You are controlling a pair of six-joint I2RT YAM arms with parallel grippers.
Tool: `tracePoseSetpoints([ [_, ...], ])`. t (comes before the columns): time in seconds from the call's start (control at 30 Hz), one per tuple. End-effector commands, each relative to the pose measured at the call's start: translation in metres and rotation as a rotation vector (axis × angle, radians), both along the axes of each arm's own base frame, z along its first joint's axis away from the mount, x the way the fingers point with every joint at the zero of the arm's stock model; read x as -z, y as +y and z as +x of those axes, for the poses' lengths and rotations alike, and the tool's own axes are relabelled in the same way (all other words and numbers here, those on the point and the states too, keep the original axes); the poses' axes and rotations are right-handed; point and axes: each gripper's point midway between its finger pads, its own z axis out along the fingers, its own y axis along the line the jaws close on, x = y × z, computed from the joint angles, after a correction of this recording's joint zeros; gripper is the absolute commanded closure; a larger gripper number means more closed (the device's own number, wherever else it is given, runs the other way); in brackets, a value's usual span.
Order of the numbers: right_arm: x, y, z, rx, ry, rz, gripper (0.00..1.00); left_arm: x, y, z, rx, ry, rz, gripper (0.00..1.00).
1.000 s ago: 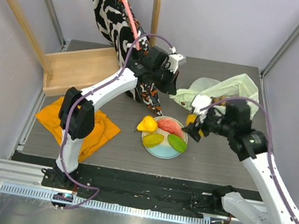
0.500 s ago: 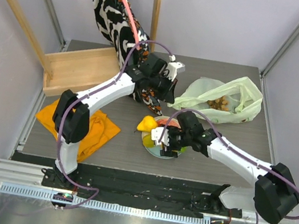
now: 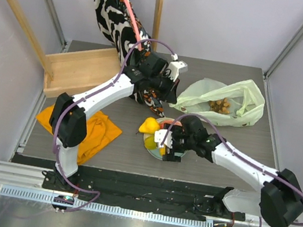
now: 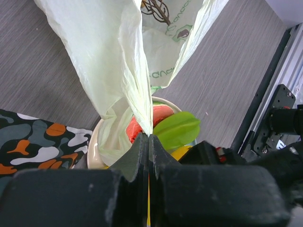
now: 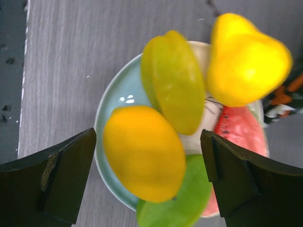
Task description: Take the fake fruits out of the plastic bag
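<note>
**Watching a crowded plate and a thin pinch**

Crowding was the main risk. My right fingers (image 5: 66,175) stood spread as wide as they go, holding nothing, one on each side of the yellow oval (image 5: 144,151). It lay at the near rim of the plate (image 5: 116,94), leaning on the yellow-green oval (image 5: 173,80), with the pear (image 5: 246,61), watermelon slice (image 5: 239,127) and green oval (image 5: 189,203) packed around it. A crooked lift could clip that oval and roll it onto the surface (image 3: 239,147).

My left fingers (image 4: 142,161) were clamped tight on a fold of the plastic bag (image 3: 240,108). The film was thin, so a hard tug might slip or tear it. The grape bunch (image 3: 219,106) lay inside the bag at the far right, not yet out.

My right arm reached leftward across the near surface, wrist over the plate, fingers pointing down. My left arm stretched far forward to the middle, beside the zebra cloth bag (image 3: 113,13).
</note>
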Motion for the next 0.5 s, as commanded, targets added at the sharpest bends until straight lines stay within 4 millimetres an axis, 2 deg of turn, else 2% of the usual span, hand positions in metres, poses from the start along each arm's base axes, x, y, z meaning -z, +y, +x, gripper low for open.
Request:
tracePoseSetpoints([
  [0.0,-0.095,0.003,0.033,0.183,-0.162,0.139,0.00,-0.023,-0.002,-0.004,0.018,-0.039,-0.040,1.00],
  [0.13,-0.165,-0.036,0.060,0.492,-0.270,0.207,0.00,-0.014,0.003,-0.007,0.000,-0.020,-0.021,1.00],
  [0.17,-0.177,-0.058,0.074,0.590,-0.287,0.229,0.00,-0.015,0.004,-0.008,-0.003,-0.018,-0.017,1.00],
  [0.23,-0.205,-0.078,0.090,0.701,-0.273,0.327,0.10,-0.015,0.007,-0.010,-0.004,-0.016,-0.005,1.00],
  [0.27,-0.208,-0.099,0.105,0.786,-0.271,0.341,0.15,-0.017,0.008,-0.011,-0.004,-0.016,-0.002,1.00],
  [0.3,-0.201,-0.108,0.120,0.853,-0.256,0.327,0.21,-0.016,0.010,-0.011,-0.004,-0.014,0.005,1.00],
  [0.33,-0.205,-0.115,0.133,0.924,-0.260,0.359,0.36,-0.017,0.011,-0.013,-0.002,-0.018,0.009,1.00],
  [0.37,-0.201,-0.124,0.145,0.977,-0.255,0.355,0.49,-0.018,0.014,-0.014,0.002,-0.015,0.023,1.00],
  [0.4,-0.198,-0.144,0.160,1.059,-0.266,0.351,0.65,-0.017,0.015,-0.016,0.006,-0.009,0.037,1.00],
  [0.43,-0.184,-0.146,0.177,1.085,-0.252,0.329,0.93,-0.014,0.021,-0.020,0.009,0.013,0.065,1.00],
  [0.47,-0.177,-0.157,0.185,1.130,-0.269,0.295,0.99,-0.017,0.022,-0.019,0.015,-0.002,0.076,1.00],
])
